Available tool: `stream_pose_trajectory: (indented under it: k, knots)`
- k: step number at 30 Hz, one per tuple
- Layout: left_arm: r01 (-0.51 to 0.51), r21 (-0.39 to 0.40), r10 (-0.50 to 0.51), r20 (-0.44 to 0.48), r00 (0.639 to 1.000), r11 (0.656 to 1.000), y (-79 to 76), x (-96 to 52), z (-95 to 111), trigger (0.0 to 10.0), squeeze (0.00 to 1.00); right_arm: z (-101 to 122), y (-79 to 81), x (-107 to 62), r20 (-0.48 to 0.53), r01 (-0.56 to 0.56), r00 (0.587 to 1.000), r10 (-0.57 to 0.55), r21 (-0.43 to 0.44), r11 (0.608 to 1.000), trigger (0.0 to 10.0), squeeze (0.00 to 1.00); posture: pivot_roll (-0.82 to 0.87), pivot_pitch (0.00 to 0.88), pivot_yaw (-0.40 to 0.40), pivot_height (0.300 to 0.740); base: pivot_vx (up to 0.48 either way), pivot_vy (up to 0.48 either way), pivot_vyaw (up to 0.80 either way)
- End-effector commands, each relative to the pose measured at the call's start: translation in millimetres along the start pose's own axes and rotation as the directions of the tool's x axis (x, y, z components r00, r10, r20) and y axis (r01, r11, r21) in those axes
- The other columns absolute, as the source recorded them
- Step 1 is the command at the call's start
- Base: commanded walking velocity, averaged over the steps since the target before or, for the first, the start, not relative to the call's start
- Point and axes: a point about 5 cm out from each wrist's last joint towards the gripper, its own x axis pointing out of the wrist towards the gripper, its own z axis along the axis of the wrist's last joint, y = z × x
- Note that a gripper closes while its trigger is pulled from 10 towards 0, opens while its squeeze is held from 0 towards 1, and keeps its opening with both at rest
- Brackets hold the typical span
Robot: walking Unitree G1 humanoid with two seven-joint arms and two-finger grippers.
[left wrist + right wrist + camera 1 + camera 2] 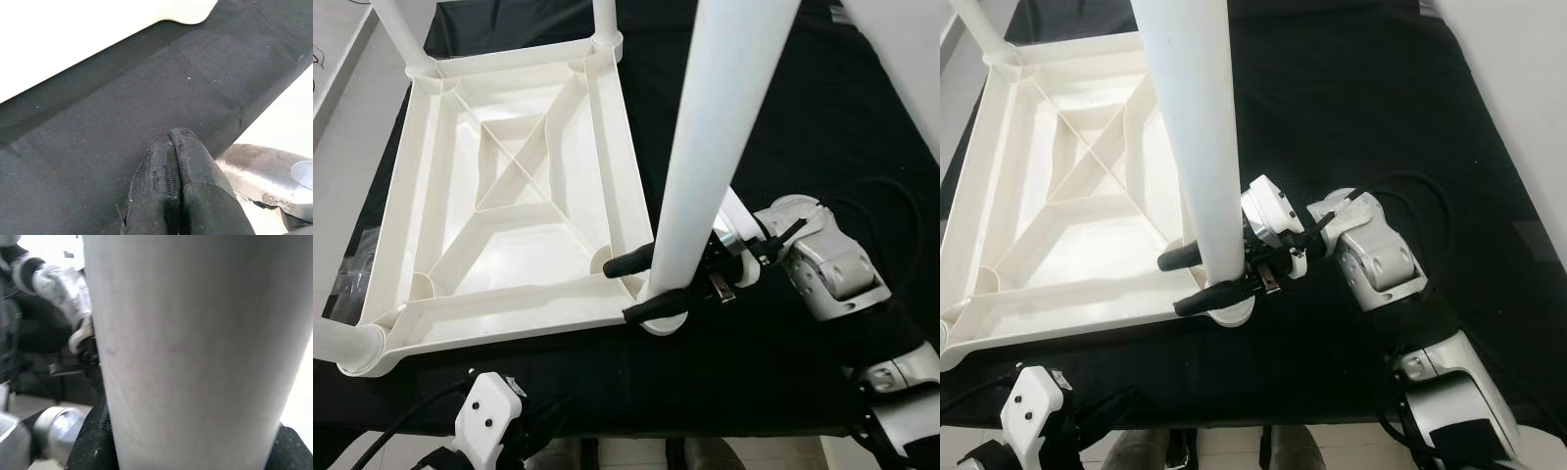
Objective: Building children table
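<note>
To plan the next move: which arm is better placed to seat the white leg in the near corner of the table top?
The right gripper: its fingers clasp the white leg just above the table top corner. The left gripper hangs shut over black cloth.

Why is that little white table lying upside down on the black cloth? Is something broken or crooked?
Nothing looks broken. The white table top lies underside up on the black cloth, as fits fitting legs. The right gripper clasps a white leg standing in the near right corner socket. Whether it leans cannot be told. The left gripper is shut, idle over the cloth.
</note>
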Motion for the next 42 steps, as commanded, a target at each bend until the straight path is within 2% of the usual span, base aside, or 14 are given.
stream_pose_trajectory:
  k: [1, 5, 7, 8, 9, 11, 13, 15, 24, 31, 35, 37, 40, 42]
  knots:
    - [0.007, -0.025, -0.007, -0.022, 1.0, 1.0, -3.5, -1.9, -4, 10.0, 0.0, -36, 9.3, 0.9, -0.075, 0.027, 0.997, -0.014, 0.176, 0.984, 10.0, 0.0, 0.11, 0.351, 0.014, 0.74, 0.0, 0.0, 0.0]
    - [0.008, -0.026, -0.009, -0.021, 1.0, 1.0, -3.3, -1.6, -5, 10.0, 0.0, -45, 19.1, 0.1, -0.113, 0.202, 0.977, -0.183, 0.19, 0.961, 10.0, 0.0, 0.1, 0.349, 0.007, 0.74, 0.0, 0.0, 0.0]
    - [0.007, -0.025, -0.008, -0.022, 1.0, 1.0, -3.0, -1.6, -5, 10.0, 0.0, -58, 32.6, 8.3, -0.176, 0.377, 0.923, -0.343, 0.227, 0.898, 10.0, 0.0, 0.1, 0.345, -0.006, 0.74, 0.0, 0.0, 0.0]
    - [0.005, -0.023, -0.006, -0.022, 1.0, 1.0, -1.9, -1.8, -6, 10.0, 0.0, -73, 46.3, 19.2, -0.287, 0.614, 0.785, -0.55, 0.24, 0.752, 10.0, 0.0, 0.09, 0.342, -0.003, 0.74, 0.0, 0.0, 0.0]
    - [0.005, -0.023, -0.006, -0.022, 1.0, 1.0, -1.9, -1.8, -6, 10.0, 0.0, -73, 46.3, 19.2, -0.287, 0.614, 0.785, -0.55, 0.24, 0.752, 10.0, 0.0, 0.09, 0.342, -0.003, 0.74, 0.0, 0.0, 0.0]
    - [0.006, -0.019, -0.006, -0.023, 1.0, 1.0, 1.8, -0.1, -7, 10.0, 0.0, -91, 81.6, 25.2, -0.465, 0.916, 0.399, -0.79, 0.162, 0.367, 10.0, 0.0, 0.08, 0.321, 0.027, 0.74, 0.0, 0.0, 0.0]
    - [0.006, -0.019, -0.006, -0.023, 1.0, 1.0, 1.8, -0.1, -7, 10.0, 0.0, -91, 81.6, 25.2, -0.465, 0.916, 0.399, -0.79, 0.162, 0.367, 10.0, 0.0, 0.08, 0.321, 0.027, 0.74, 0.0, 0.0, 0.0]
    - [0.014, -0.013, -0.014, -0.024, 1.0, 1.0, 4.2, 2.6, -8, 10.0, 0.0, -94, 87.0, 23.7, -0.491, 0.964, 0.266, -0.83, 0.124, 0.235, 10.0, 0.0, 0.08, 0.302, 0.034, 0.74, 0.0, 0.0, 0.0]
    - [-0.016, 0.002, 0.016, -0.009, 1.0, 1.0, 10.7, 7.5, -9, 10.0, 0.0, -99, 72.5, 25.7, -0.484, 0.979, 0.199, -0.852, 0.129, 0.155, 10.0, 0.0, 0.09, 0.258, 0.02, 0.74, 0.0, 0.0, 0.0]
    - [-0.152, 0.04, 0.148, 0.103, 0.984, 0.988, 40.5, 11.7, 16, 10.0, 0.0, -100, 76.3, 22.6, -0.496, 0.994, 0.072, -0.865, 0.107, 0.021, 10.0, 0.0, 0.09, 0.222, 0.017, 0.74, 0.0, 0.0, 0.0]
    - [-0.175, 0.056, 0.165, 0.151, 0.975, 0.983, 50.3, 14.6, 28, 10.0, 0.0, -99, 76.9, 25.4, -0.486, 0.992, 0.105, -0.867, 0.107, 0.061, 10.0, 0.0, 0.09, 0.215, 0.02, 0.74, 0.0, 0.0, 0.0]
    - [-0.187, 0.074, 0.168, 0.209, 0.963, 0.98, 61.1, 18.0, 46, 10.0, 0.0, -94, 79.3, 36.0, -0.433, 0.968, 0.249, -0.866, 0.091, 0.233, 10.0, 0.0, 0.08, 0.209, 0.031, 0.74, 0.0, 0.0, 0.0]
    - [-0.186, 0.088, 0.159, 0.25, 0.955, 0.979, 67.1, 21.1, 59, 10.0, 0.0, -93, 82.5, 43.4, -0.404, 0.939, 0.339, -0.849, 0.085, 0.334, 10.0, 0.0, 0.07, 0.204, 0.04, 0.74, 0.0, 0.0, 0.0]
    - [-0.183, 0.09, 0.154, 0.261, 0.953, 0.979, 68.3, 22.2, 62, 10.0, 0.0, -93, 83.0, 44.7, -0.404, 0.935, 0.349, -0.846, 0.085, 0.345, 10.0, 0.0, 0.07, 0.204, 0.04, 0.74, 0.0, 0.0, 0.0]
